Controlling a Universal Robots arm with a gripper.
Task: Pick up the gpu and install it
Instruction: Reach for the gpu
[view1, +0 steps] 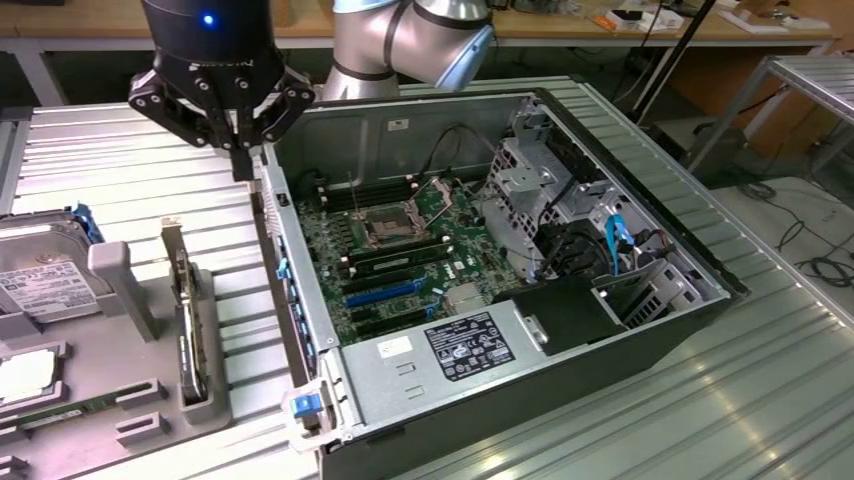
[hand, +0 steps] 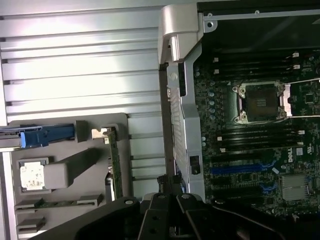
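Appearance: the gpu (view1: 190, 335) (hand: 115, 162) is a thin dark card with a silver bracket at one end, standing on edge in a grey holder (view1: 127, 280). The jaws of the gripper (view1: 244, 160) (hand: 169, 200) are together and hold nothing, poised at the rear wall of the computer case (view1: 627, 150). The gpu stands outside that case, beside the same wall, well apart from the jaws.

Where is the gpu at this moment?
In the exterior view the gpu stands on edge in the grey holder tray at the view's left, between the hard drive and the open computer case.
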